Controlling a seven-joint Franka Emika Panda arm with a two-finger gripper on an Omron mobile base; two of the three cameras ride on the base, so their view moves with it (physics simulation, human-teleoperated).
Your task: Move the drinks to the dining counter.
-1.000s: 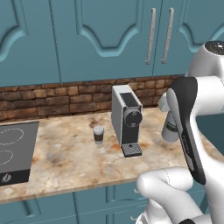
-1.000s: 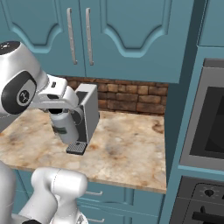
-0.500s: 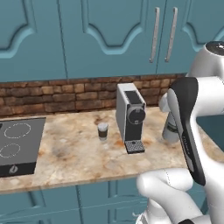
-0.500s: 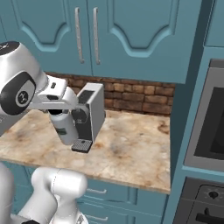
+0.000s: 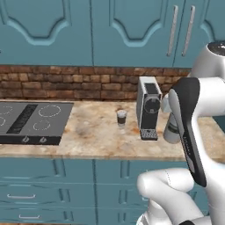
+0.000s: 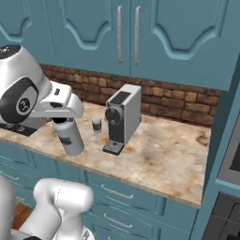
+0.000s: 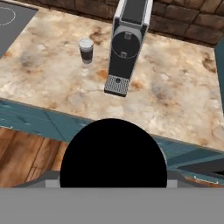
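My gripper (image 6: 63,122) is shut on the top of the pale grey bottle (image 6: 70,139) with the dark green label, holding it upright in the air in front of the counter. In the hand view the bottle's black cap (image 7: 113,153) covers the lower middle. The left base view shows the bottle (image 5: 170,131) partly behind my arm. The white-lidded paper cup (image 5: 121,118) (image 6: 96,124) (image 7: 86,49) stands on the marble just left of the coffee machine, apart from the gripper. The dining counter is out of view.
A grey coffee machine (image 5: 148,107) (image 6: 123,117) (image 7: 128,43) stands at the brick back wall. A black stovetop (image 5: 30,121) (image 7: 11,19) is set into the counter's left part. Teal wall cabinets (image 6: 131,33) hang above. An oven column (image 6: 229,154) bounds the right end.
The whole picture has slid to the right in both base views, so the base has turned to the left. The bottle stays held in the gripper; the cup has not moved.
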